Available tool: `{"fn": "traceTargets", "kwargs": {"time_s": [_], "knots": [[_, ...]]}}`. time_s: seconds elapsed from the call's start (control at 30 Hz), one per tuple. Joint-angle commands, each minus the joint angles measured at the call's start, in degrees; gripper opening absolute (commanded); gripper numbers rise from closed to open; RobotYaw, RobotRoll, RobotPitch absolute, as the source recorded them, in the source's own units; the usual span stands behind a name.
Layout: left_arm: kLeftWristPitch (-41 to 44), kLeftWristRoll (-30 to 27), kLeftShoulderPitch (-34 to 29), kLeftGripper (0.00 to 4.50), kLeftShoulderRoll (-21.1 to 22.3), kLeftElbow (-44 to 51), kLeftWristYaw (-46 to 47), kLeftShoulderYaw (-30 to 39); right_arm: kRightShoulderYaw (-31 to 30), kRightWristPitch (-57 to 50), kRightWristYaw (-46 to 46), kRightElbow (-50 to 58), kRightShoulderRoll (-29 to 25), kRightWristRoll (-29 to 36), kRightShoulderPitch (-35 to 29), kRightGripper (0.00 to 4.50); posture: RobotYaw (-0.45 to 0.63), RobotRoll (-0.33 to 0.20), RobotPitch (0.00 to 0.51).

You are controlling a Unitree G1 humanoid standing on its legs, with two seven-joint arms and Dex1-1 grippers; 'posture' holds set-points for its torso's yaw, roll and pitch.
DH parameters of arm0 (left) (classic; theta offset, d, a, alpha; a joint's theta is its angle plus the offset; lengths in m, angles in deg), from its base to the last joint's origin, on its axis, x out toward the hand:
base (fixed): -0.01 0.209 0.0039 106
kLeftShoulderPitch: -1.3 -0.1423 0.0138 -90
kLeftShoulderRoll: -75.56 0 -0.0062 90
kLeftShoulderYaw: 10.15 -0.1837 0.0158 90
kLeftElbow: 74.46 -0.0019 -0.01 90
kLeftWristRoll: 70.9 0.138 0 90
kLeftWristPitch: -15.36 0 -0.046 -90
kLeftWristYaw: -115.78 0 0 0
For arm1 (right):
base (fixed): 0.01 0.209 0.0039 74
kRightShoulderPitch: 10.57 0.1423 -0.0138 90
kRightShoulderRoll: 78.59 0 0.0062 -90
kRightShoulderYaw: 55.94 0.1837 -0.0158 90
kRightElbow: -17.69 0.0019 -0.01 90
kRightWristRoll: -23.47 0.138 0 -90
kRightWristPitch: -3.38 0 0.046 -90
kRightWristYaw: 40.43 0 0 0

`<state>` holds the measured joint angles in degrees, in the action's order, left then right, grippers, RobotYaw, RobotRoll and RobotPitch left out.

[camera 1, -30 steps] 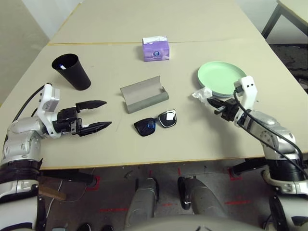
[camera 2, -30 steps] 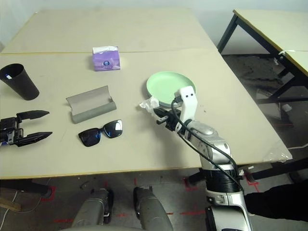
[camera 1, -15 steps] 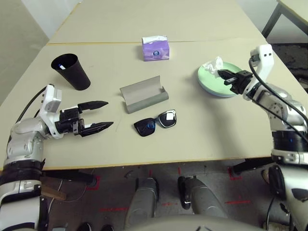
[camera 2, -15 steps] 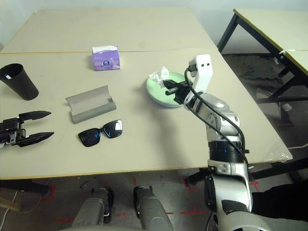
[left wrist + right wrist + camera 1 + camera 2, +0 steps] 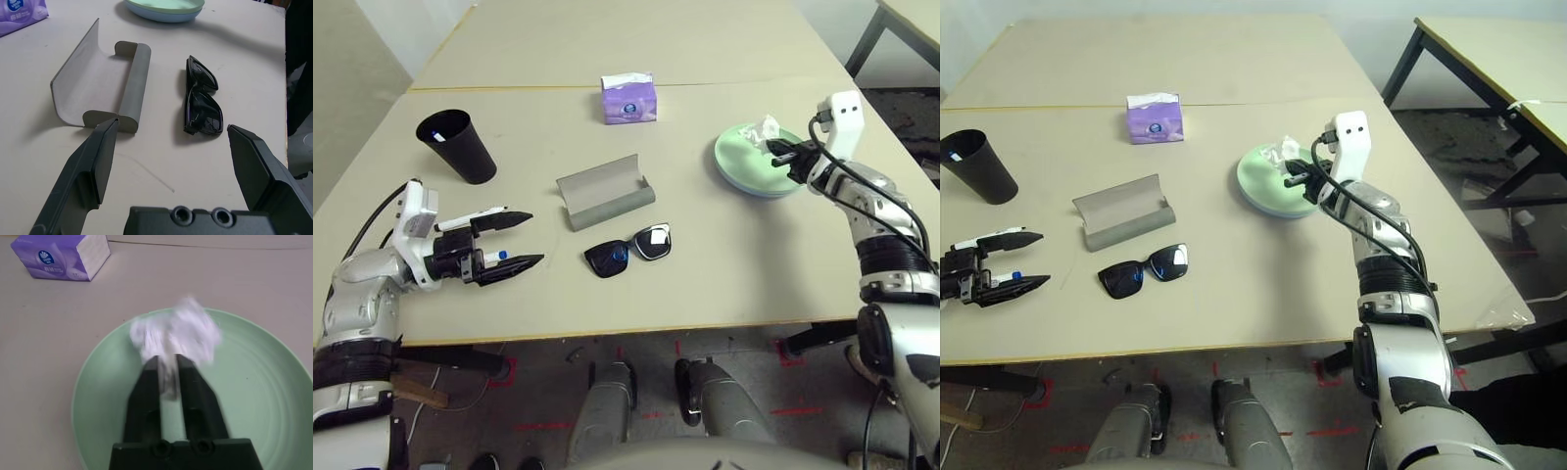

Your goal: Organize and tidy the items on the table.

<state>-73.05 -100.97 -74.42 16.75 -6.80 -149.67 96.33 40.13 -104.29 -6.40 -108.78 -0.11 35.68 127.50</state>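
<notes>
Two grippers: left (image 5: 171,147) spread wide, empty; right (image 5: 168,364) over green plate (image 5: 254,396), fingers slightly apart at tissue (image 5: 176,333), grip unclear
sunglasses (image 5: 628,251): table (image 5: 724,284) centre, near case (image 5: 605,192)
markers: on table by left gripper

— Any writing I can read from where I sit?

— Nothing legible. My purple tissue box (image 5: 61,255) carries a round blue logo with a white leaf shape and small white print beneath it, too fine for me to make out.

— Anything on the other items?

— I see no lettering on them.
</notes>
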Motion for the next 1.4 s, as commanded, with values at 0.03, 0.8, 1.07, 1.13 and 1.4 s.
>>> {"fn": "traceTargets", "kwargs": {"time_s": [0.03, 0.8, 1.07, 1.13, 1.4], "knots": [[0.4, 0.0, -0.4, 4.5, 0.1, 0.5, 0.1, 0.0, 0.2, -0.7, 0.6, 1.4, -0.8, -0.4, -0.8, 2.12, 0.03, 0.0, 0.167], [-2.5, 0.8, 1.0, 4.5, 3.8, -4.6, -7.0, -1.7, -7.8, -45.1, 12.6, 56.6, -18.6, 16.8, -7.2, 4.48, -0.01, 0.0, 0.178], [-7.9, -4.5, -4.1, 4.5, 9.9, -4.9, -7.0, -3.9, -21.2, -56.8, 6.8, 55.3, -8.6, 15.4, 6.7, 4.48, 0.04, 0.0, 0.173], [-8.8, -5.3, -5.4, 4.5, 11.3, -5.5, -7.0, -3.6, -24.9, -57.9, 7.7, 55.4, -8.5, 15.4, 7.8, 4.48, 0.05, 0.0, 0.171], [-8.8, -5.5, -7.0, 4.5, 11.9, -5.5, -7.0, -1.6, -38.7, -57.0, 9.4, 56.7, -6.9, 12.7, 11.3, 4.48, 0.06, 0.0, 0.171]]}}
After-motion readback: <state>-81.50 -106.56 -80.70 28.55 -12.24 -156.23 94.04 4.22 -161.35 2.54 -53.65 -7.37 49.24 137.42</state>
